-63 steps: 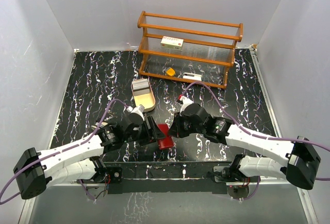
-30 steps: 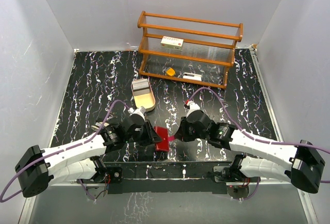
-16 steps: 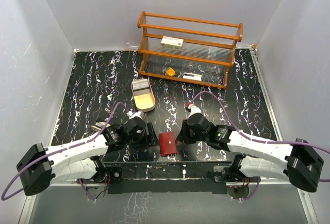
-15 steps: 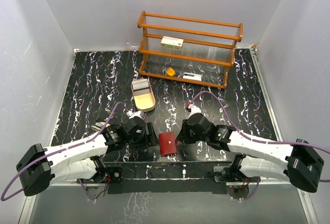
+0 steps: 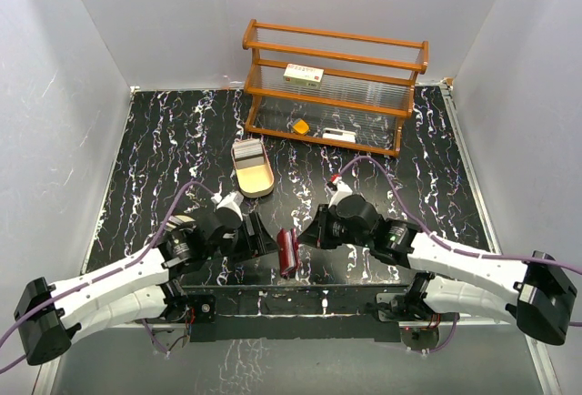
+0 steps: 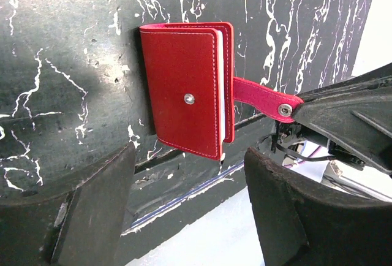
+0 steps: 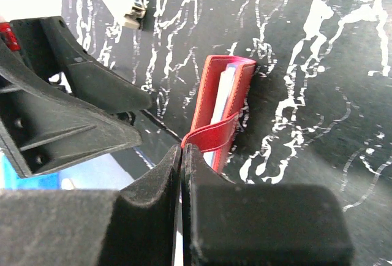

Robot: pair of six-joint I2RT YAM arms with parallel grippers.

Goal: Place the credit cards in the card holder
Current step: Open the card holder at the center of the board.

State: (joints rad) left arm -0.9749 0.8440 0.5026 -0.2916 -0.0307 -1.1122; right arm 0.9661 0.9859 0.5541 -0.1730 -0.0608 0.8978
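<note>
Where the left arm comes in from 7 o'clock, the left gripper [image 5: 266, 238] stands released, black fingers [image 6: 98, 214] spread with nothing between them. It sits just at 9 o'clock of the small dark red folding card holder [image 5: 289, 249], not touching it. A tan oval wooden tray [image 5: 258, 179] sits mid-table at 11 o'clock of the holder, with grey and white credit cards [image 5: 246, 149] stacked in its far end. The holder is at 6 o'clock on the black white-veined table [image 5: 164, 149], near the front edge, tipped up on edge, its red snap strap [image 6: 260, 96] unfastened and running toward 3 o'clock. The right gripper [image 5: 303, 237] is clenched on the strap's end, fingers [image 7: 153, 198] pressed together. An orange-brown wooden rack [image 5: 335, 54] stands at 12 to 1 o'clock and holds a white box with red marks [image 5: 304, 74] and an orange wedge [image 5: 300, 126].
</note>
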